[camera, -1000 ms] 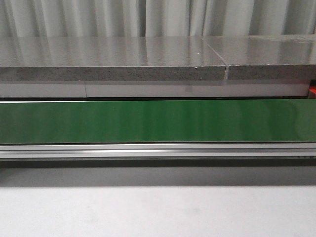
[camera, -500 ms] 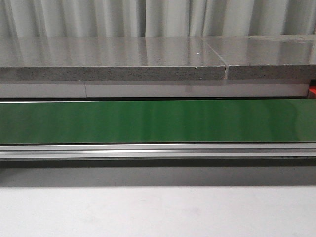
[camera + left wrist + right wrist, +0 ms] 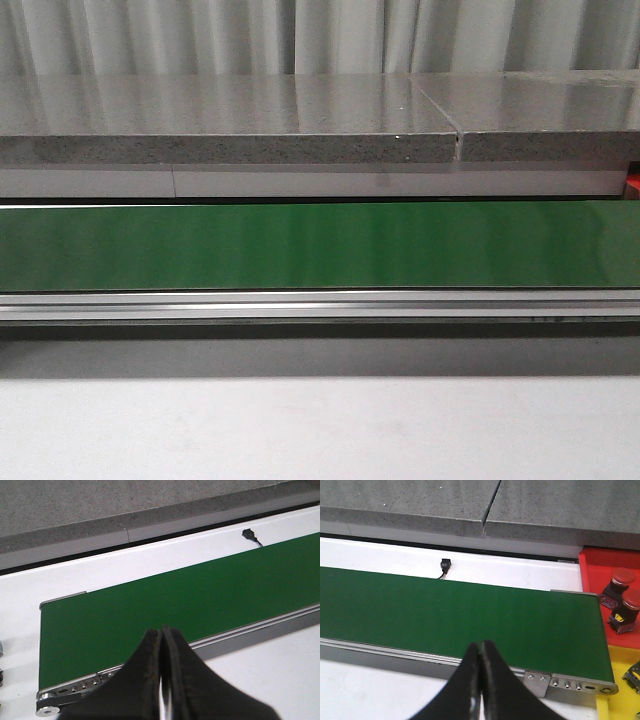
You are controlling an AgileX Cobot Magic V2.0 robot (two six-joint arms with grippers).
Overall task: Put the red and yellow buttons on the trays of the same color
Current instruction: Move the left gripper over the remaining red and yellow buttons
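Front view: only the green belt, its rail, the grey slab behind and white bench in front. No arms, buttons or trays show there apart from a red sliver at the far right edge, too small to identify.

Left claw: fingers pressed together, nothing between them, hanging over the belt's near rail close to its end roller. Small parts at the frame edge beside that roller are cut off, can't tell what they are.

Right claw: fingers together, holding nothing, above the near rail toward the belt's other end. Past that end sits the red tray, cut off by the frame, with two red buttons on it, side by side. Yellow tray next to the red one, mostly out of frame; a dark part at its edge is cropped, can't tell if it's a button.

Small black connector lies on the bench behind the belt
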